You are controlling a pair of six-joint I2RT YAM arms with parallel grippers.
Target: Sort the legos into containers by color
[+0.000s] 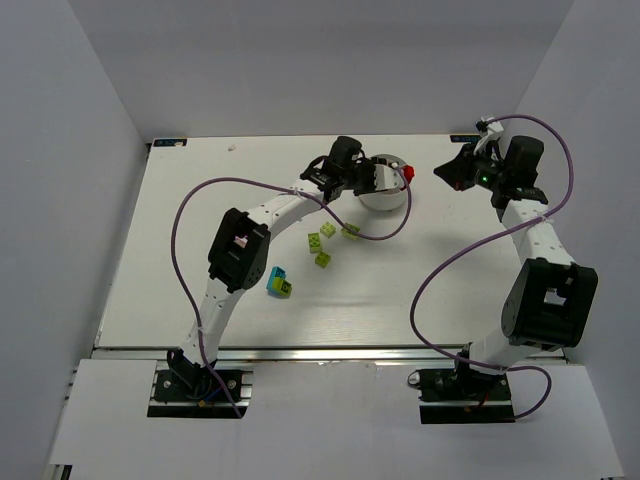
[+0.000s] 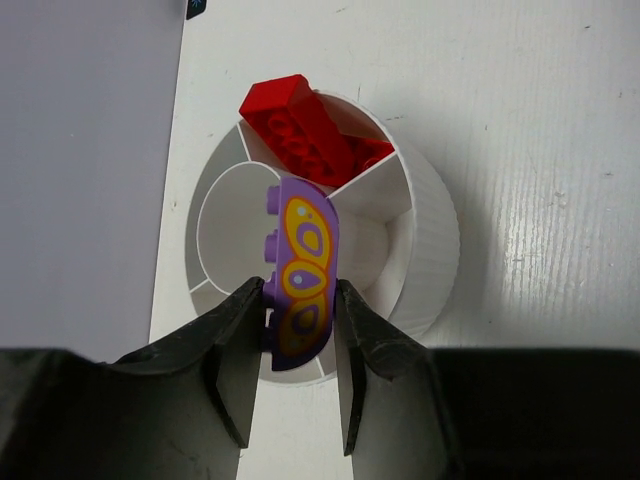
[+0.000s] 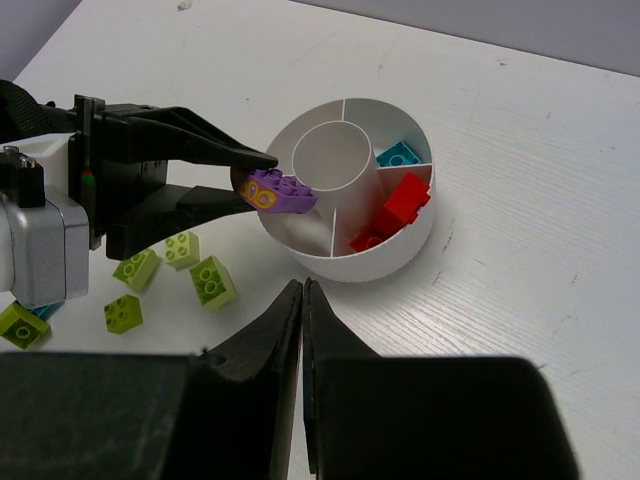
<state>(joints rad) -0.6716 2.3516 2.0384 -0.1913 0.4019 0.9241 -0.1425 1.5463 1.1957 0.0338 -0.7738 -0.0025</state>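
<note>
- My left tool [image 2: 300, 292] is clamped on the purple brick [image 2: 302, 265], gripping only its near end. Most of the brick sticks out past the fingertips.
- The brick's long axis runs straight out along the fingers, pointing across the dish [image 2: 437, 235] towards the far wedge. In the left wrist view its studs face left and its yellow printed face looks up at the camera.
- It hangs above the dish with its near end over the rim and its far end over the edge of the centre well. I cannot tell which compartment lies directly under it.
- My right tool [image 3: 302, 292] has its fingers together, holds nothing and hovers near the dish.
- Red bricks [image 2: 310, 135] fill the far wedge, one poking above the rim. A cyan brick [image 3: 398, 155] sits in the wedge beside them.
- Green bricks [image 3: 210, 280] lie loose on the desk [image 1: 200, 200].
- Risk: gripped at one end, the brick may tip on release and land across a divider or in the wrong compartment.
- Risk: lowering further could catch the rim and shove the light dish.
</note>
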